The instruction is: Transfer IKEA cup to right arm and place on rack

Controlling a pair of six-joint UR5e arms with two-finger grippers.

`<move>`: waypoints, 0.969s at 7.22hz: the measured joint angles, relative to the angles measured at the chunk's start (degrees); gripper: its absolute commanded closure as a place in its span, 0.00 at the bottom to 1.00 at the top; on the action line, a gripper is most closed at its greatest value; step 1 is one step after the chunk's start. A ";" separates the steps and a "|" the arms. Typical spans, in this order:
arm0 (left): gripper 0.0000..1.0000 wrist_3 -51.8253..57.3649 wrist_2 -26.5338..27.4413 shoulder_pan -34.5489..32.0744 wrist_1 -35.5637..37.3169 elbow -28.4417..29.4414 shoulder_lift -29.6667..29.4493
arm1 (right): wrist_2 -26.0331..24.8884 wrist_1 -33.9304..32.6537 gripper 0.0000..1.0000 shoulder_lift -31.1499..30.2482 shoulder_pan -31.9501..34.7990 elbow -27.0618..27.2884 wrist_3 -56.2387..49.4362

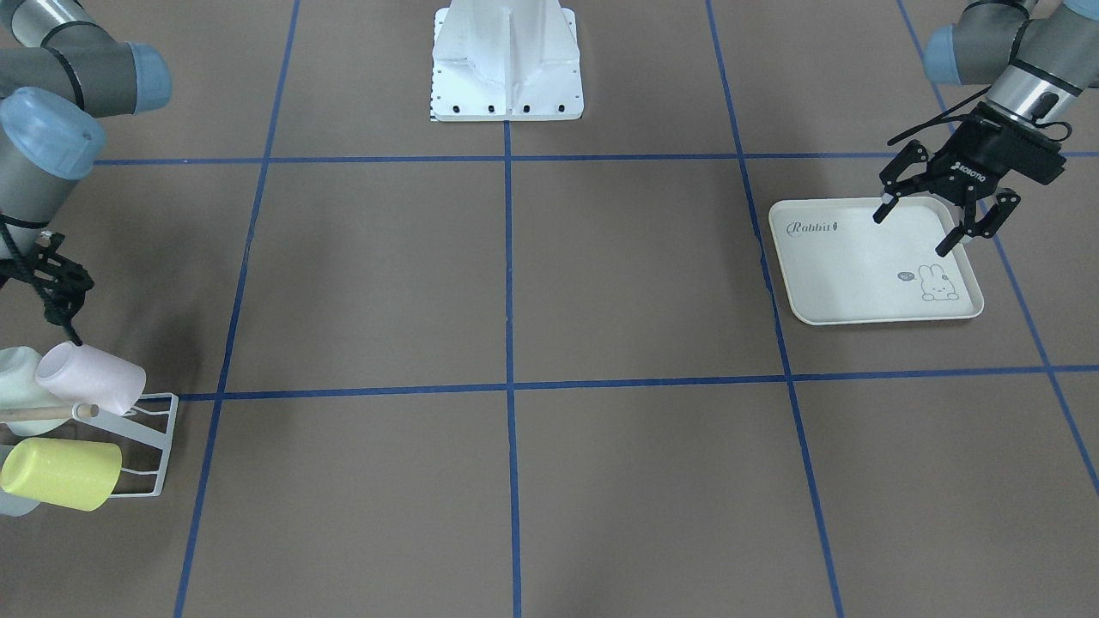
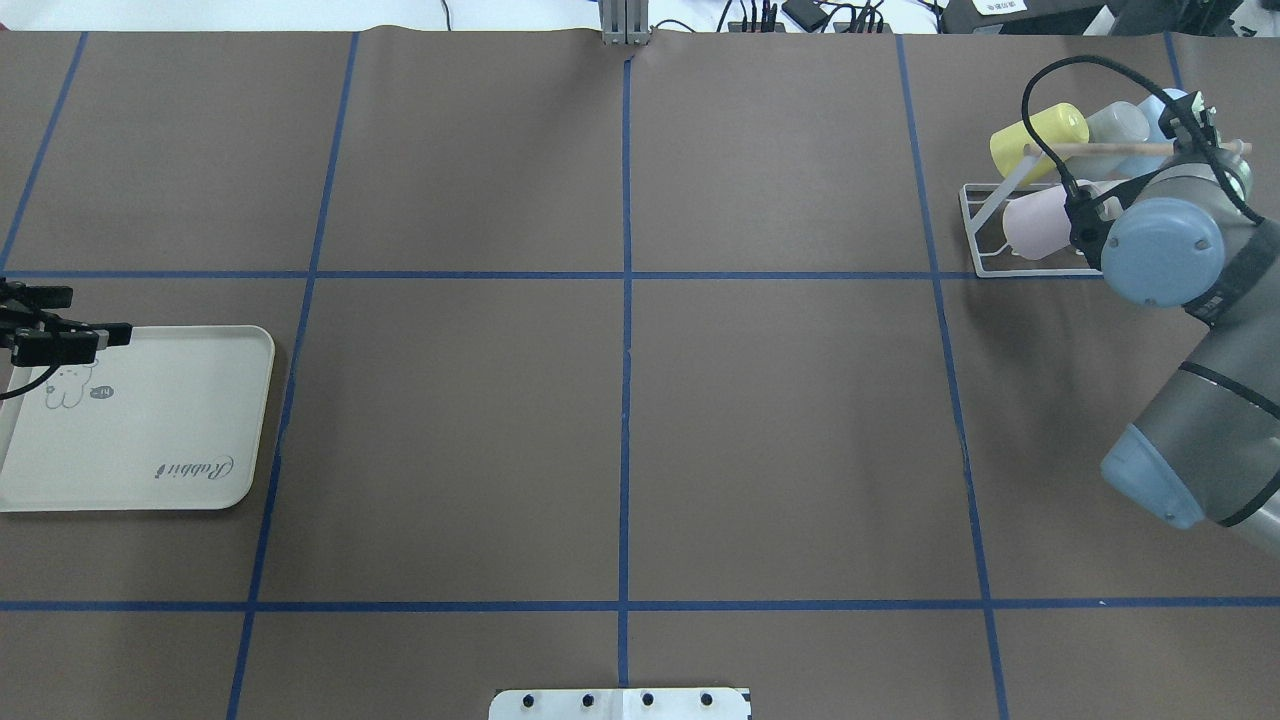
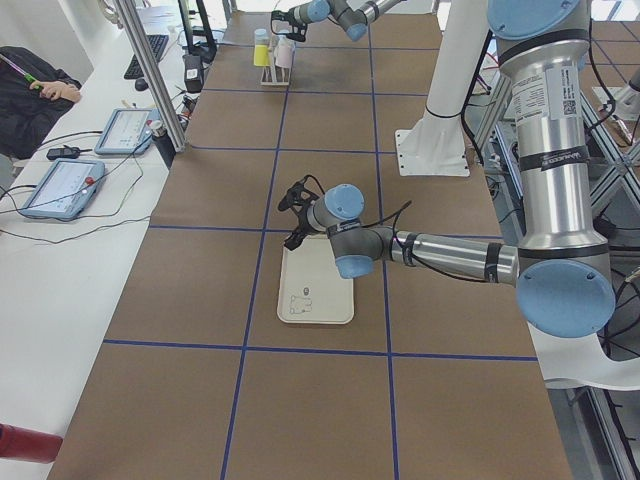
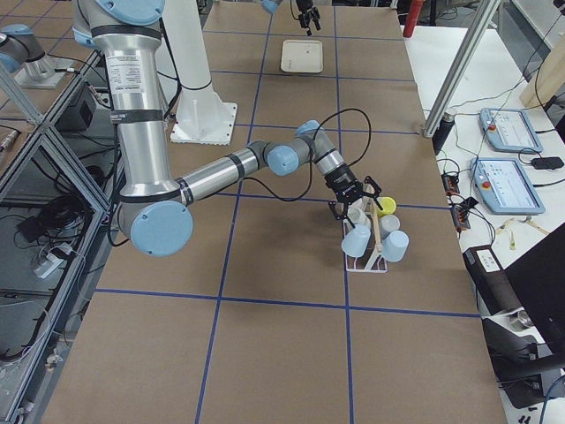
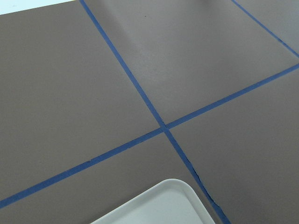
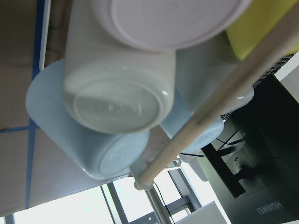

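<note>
The white wire rack (image 1: 161, 446) with its wooden dowel (image 2: 1110, 149) stands at the table's right end. It holds a pink cup (image 1: 94, 378), a yellow cup (image 1: 60, 474) and pale blue and whitish cups (image 6: 112, 98), all lying on its prongs. My right gripper (image 1: 51, 296) hovers over the whitish and pale blue cups, jaws spread. Its wrist view is filled with cup bottoms. My left gripper (image 1: 912, 232) is open and empty above the cream rabbit tray (image 1: 850, 283).
The white robot base (image 1: 506, 77) stands at the table's middle edge. Blue tape lines (image 2: 625, 350) divide the brown table top. The right arm's black cable (image 2: 1040, 90) loops over the rack. Operators' tablets (image 4: 508, 132) lie on a side bench.
</note>
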 measured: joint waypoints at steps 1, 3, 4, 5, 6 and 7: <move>0.00 0.02 -0.02 0.00 0.00 0.00 0.00 | 7.19 0.01 0.01 -0.05 4.61 1.05 0.56; 0.00 0.08 -0.04 0.00 0.00 0.05 0.03 | 20.99 -0.14 0.01 -1.10 13.57 1.69 8.08; 0.00 0.08 -0.05 0.00 0.00 0.08 0.05 | 27.77 -0.22 0.02 -2.78 17.95 1.66 14.99; 0.00 0.09 -0.04 0.00 0.00 0.09 0.04 | 34.83 -0.14 0.02 -5.17 22.56 1.71 21.55; 0.00 0.09 -0.05 0.00 0.00 0.07 0.03 | 40.09 -0.05 0.01 -7.42 26.87 1.75 28.08; 0.00 0.09 -0.05 0.00 0.00 0.05 0.06 | 44.05 -0.04 0.00 -9.63 30.49 1.83 36.51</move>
